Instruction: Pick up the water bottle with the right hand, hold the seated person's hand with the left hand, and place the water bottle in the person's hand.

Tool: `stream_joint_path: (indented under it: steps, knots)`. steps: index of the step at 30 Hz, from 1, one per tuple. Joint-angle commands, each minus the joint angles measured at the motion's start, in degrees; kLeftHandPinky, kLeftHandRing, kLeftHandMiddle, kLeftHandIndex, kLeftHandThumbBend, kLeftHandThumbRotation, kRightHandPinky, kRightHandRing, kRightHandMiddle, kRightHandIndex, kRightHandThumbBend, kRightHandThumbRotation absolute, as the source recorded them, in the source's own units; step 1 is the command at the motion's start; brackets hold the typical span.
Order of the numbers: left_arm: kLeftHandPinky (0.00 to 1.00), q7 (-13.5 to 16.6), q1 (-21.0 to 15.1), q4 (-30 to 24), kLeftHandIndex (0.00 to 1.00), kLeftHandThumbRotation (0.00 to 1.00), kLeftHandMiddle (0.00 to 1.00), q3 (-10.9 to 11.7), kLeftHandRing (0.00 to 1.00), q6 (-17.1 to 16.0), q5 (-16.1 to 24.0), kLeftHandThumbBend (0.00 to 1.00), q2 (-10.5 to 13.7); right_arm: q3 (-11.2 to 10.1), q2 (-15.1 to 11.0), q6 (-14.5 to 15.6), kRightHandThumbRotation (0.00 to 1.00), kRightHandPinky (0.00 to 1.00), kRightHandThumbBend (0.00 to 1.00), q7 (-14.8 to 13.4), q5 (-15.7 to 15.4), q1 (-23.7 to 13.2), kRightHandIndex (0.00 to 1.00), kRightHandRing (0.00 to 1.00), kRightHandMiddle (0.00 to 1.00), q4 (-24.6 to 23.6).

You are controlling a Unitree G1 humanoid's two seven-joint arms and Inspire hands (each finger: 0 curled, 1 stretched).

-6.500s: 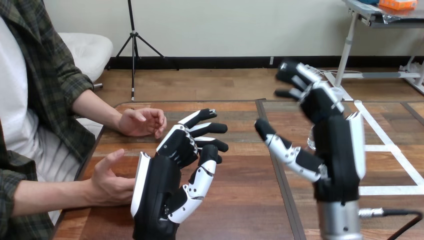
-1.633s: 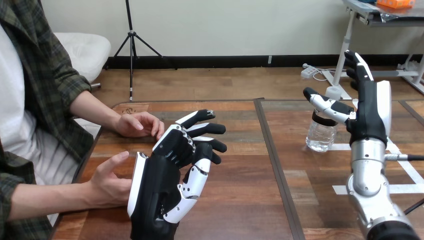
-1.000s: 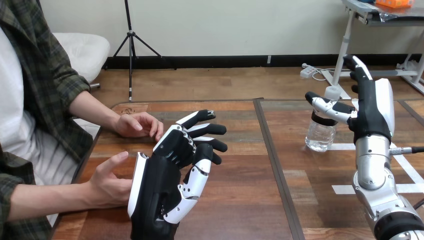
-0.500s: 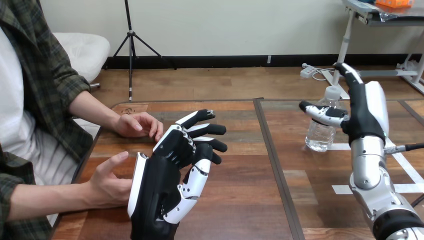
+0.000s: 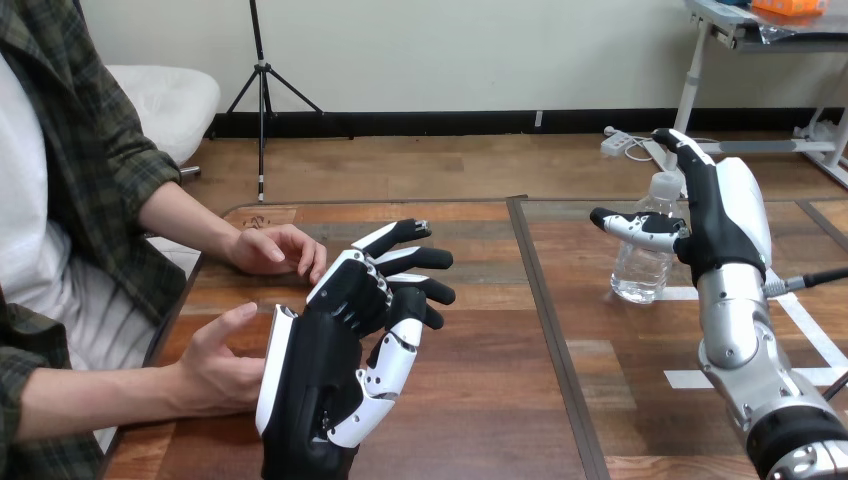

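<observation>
Two robot hands were over the wooden table (image 5: 480, 400). The right hand (image 5: 722, 215) was raised at the right side, with its fingers straight and pointing up and its thumb stretched out to the left, so it was open and held nothing. The water bottle (image 5: 638, 268) stood upright on the right half of the table, clear, with a white cap. The thumb crossed in front of the bottle's upper part and the palm was just beside it. Whether they touched I cannot tell.

The left hand (image 5: 320, 380) was at the lower middle, its fingers loosely bent and spread toward the right, gripping nothing. The person's nearer hand (image 5: 215, 365) was just beside it on its left, open with the thumb up; contact between them was not clear. The person's farther hand (image 5: 275, 248) rested on the table behind, apart from the left hand's fingertips.
</observation>
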Motion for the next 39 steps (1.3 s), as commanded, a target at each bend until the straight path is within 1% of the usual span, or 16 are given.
stream_joint_path:
  steps: [1, 5, 8, 11, 17, 20, 27, 32, 36, 39]
  knots:
    - [0.45, -0.3, -1.3, -2.6, 0.74, 0.42, 0.67, -0.4, 0.57, 0.0, -0.5, 0.23, -1.4, 1.5, -2.1, 0.8, 0.08, 0.98, 0.73, 0.3, -1.2, -6.0, 0.87, 0.98, 0.92, -0.5]
    - [0.45, -0.2, -1.3, -2.5, 0.74, 0.42, 0.67, -0.3, 0.57, 0.0, -0.3, 0.24, -1.4, 2.0, -2.3, 1.1, 0.08, 0.99, 0.73, 0.7, -1.5, -6.3, 0.87, 0.98, 0.92, 0.1]
    - [0.45, -0.4, -1.3, -2.6, 0.74, 0.42, 0.67, -0.4, 0.57, 0.1, -0.6, 0.24, -1.4, 2.8, -2.6, 1.7, 0.08, 1.0, 0.73, 0.9, -2.2, -6.7, 0.87, 0.98, 0.92, 0.9]
    - [0.45, -0.3, -1.3, -2.7, 0.74, 0.42, 0.67, -0.3, 0.57, 0.3, -0.4, 0.24, -1.4, 3.6, -2.7, 2.5, 0.08, 1.0, 0.73, 1.4, -2.9, -6.8, 0.87, 0.99, 0.92, 0.2]
    - [0.45, -0.4, -1.4, -2.7, 0.74, 0.42, 0.67, -0.3, 0.57, 0.5, -0.6, 0.24, -1.4, 4.9, -3.1, 4.1, 0.07, 1.0, 0.73, 2.1, -4.0, -7.5, 0.86, 0.99, 0.92, 0.8]
    - [0.45, -0.6, -1.6, -2.4, 0.74, 0.42, 0.67, -0.2, 0.57, 0.2, -0.8, 0.24, -1.2, 5.9, -3.3, 5.1, 0.06, 1.0, 0.73, 2.3, -4.9, -7.8, 0.86, 0.99, 0.92, 0.4]
    - [0.46, -1.5, -1.6, -2.8, 0.75, 0.42, 0.68, -0.4, 0.59, 0.8, -2.0, 0.23, -1.0, 7.7, -3.9, 6.7, 0.06, 1.0, 0.73, 3.3, -6.6, -8.7, 0.85, 0.99, 0.91, 1.6]
    - [0.47, -1.9, -1.7, -3.0, 0.75, 0.42, 0.68, -0.3, 0.59, 1.2, -2.5, 0.24, -1.1, 8.4, -4.1, 7.4, 0.06, 1.0, 0.73, 3.7, -7.1, -9.1, 0.85, 0.98, 0.91, 1.9]
    - [0.47, -2.2, -1.7, -3.0, 0.75, 0.42, 0.68, -0.3, 0.59, 1.2, -3.0, 0.25, -1.1, 9.8, -4.5, 8.7, 0.07, 1.0, 0.72, 4.6, -8.4, -9.8, 0.84, 0.98, 0.9, 2.7]
    - [0.47, -2.3, -1.7, -3.1, 0.75, 0.42, 0.68, -0.3, 0.59, 1.3, -3.1, 0.25, -1.2, 10.4, -4.6, 9.4, 0.08, 1.0, 0.72, 5.0, -8.9, -10.1, 0.84, 0.98, 0.9, 3.2]
